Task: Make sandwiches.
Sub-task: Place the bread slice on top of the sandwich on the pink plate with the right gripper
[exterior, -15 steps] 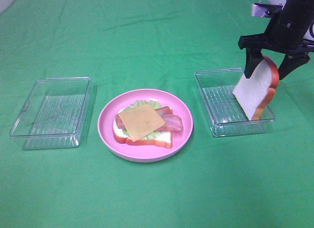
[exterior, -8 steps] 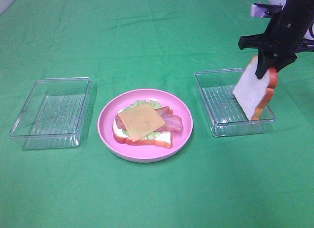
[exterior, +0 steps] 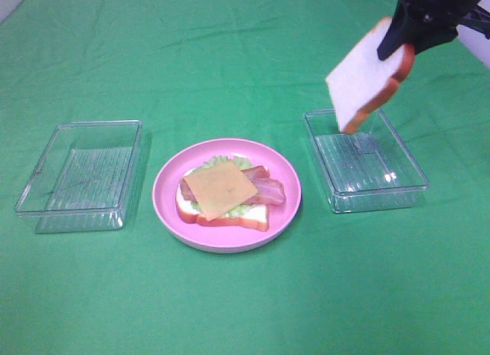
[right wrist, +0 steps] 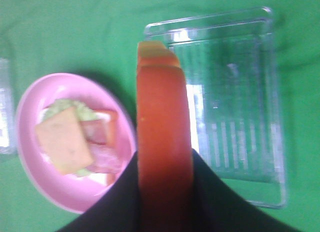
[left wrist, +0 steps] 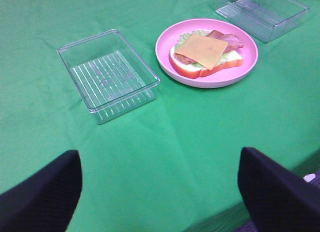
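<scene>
- Stacking was nearly done: bottom bread [exterior: 222, 214], lettuce [exterior: 220, 163], bacon [exterior: 268, 188] and cheese [exterior: 220, 188] lay on the pink plate [exterior: 168, 210].
- Right gripper [exterior: 409, 35] clamped the top slice [exterior: 360, 76] above the right tray [exterior: 366, 193]; it was not yet placed.
- Left gripper [left wrist: 159, 189] stood apart, empty.

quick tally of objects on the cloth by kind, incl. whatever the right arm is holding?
Clear plastic trays: 2, left one, right one
Pink plate: 1
Bread slices: 2, one on the plate, one in the right pincer, lifted above the right tray
Lettuce leaf: 1
Bacon strips: exact count unclear, tallied as 1 layer
Cheese slice: 1
Total: 8
</scene>
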Robot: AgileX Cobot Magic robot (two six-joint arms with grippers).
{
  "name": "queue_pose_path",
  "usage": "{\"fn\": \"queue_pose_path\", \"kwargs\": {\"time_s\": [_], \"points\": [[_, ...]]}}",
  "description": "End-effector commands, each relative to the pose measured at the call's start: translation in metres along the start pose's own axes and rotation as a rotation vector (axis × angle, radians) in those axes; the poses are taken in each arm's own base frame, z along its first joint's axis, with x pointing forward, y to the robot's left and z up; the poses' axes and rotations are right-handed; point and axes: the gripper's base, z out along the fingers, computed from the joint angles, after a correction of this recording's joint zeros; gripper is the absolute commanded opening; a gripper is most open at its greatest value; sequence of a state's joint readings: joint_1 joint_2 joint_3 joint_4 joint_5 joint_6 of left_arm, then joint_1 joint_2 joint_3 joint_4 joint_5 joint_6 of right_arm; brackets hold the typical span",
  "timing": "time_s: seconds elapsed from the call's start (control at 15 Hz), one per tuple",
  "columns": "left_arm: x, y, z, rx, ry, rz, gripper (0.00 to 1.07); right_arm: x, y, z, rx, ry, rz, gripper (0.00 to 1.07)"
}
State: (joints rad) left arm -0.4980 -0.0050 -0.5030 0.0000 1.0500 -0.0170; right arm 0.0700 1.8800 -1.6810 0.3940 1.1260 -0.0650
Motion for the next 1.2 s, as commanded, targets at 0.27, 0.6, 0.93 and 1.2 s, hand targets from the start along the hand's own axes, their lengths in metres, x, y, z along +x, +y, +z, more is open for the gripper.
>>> {"fn": "queue_pose_path", "kwargs": {"time_s": [0.27, 0.6, 0.93, 1.2], "points": [[0.001, 0.0, -0.002, 0.0, -0.027, 0.002, 0.8, 0.024, 0.036, 0.035, -0.372, 0.087, 0.062, 0.0], [0.001, 0.0, -0.002, 0.0, -0.027, 0.002, 0.8, 0.059, 0.084, 0.127, -0.427, 0.084, 0.157, 0.0], [0.001, 0.0, -0.002, 0.0, -0.027, 0.002, 0.8, 0.065, 0.085, 0.169, -0.41, 0.129, 0.228, 0.0], [0.001, 0.0, -0.002, 0.0, -0.027, 0.002, 0.8, 0.065, 0.08, 0.178, -0.385, 0.133, 0.237, 0.13]]}}
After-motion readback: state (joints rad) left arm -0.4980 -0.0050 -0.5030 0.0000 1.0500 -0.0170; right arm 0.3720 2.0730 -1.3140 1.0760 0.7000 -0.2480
